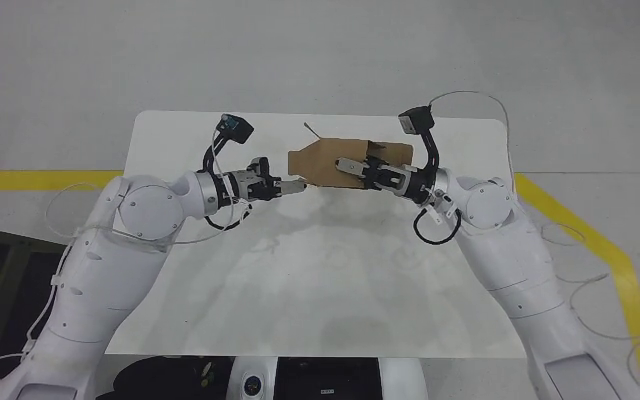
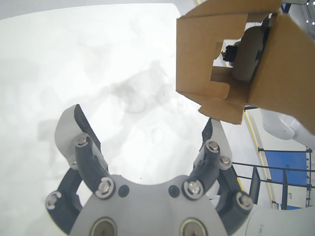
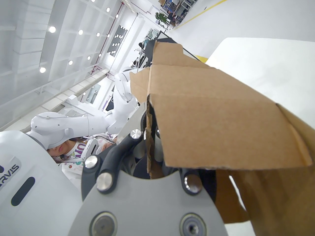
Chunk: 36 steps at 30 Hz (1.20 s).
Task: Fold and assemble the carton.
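A brown cardboard carton (image 1: 330, 160) is held above the far middle of the white table (image 1: 320, 290), partly folded with loose flaps. My right gripper (image 1: 350, 166) is shut on one of its walls, and the cardboard edge sits between the fingers (image 3: 137, 136) in the right wrist view. The carton (image 3: 216, 124) covers one finger of that gripper. My left gripper (image 1: 297, 185) is open just beside the carton's left lower corner, not touching it. In the left wrist view its fingers (image 2: 81, 121) stand wide apart below the carton (image 2: 221, 50), whose open end shows the other gripper inside.
The table's near half is bare white surface. Yellow floor tape (image 1: 40, 180) runs along both sides of the table. The table's far edge (image 1: 320, 114) lies just behind the carton.
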Tool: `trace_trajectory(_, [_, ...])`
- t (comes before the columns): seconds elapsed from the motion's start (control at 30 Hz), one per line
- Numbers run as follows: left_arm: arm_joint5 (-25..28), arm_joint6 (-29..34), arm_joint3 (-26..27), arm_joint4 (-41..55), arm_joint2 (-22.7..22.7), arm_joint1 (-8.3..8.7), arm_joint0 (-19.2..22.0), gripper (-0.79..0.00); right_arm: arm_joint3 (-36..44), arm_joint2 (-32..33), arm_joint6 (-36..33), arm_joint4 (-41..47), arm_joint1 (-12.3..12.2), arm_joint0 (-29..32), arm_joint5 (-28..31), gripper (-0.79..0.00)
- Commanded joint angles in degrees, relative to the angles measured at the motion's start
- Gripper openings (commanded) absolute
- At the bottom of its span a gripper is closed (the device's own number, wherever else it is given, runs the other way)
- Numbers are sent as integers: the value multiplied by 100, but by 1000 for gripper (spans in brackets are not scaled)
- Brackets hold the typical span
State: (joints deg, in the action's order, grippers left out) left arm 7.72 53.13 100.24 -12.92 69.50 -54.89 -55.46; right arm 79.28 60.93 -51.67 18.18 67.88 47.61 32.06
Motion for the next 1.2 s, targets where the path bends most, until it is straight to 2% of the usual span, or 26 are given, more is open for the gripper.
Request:
trace_trajectory(0.0, [5, 4, 15, 20, 30, 4, -14, 0, -15, -58, -72, 55, 10, 8, -47, -785])
trace_trajectory(0.37, [59, 93, 22, -61, -85, 1, -72, 0, -82, -313, -349, 99, 56, -3, -330, -785])
trace_trajectory(1.17, [114, 139, 43, -116, -326, -40, -2, 0, 20, -201, -331, 154, 47, 177, -426, -785])
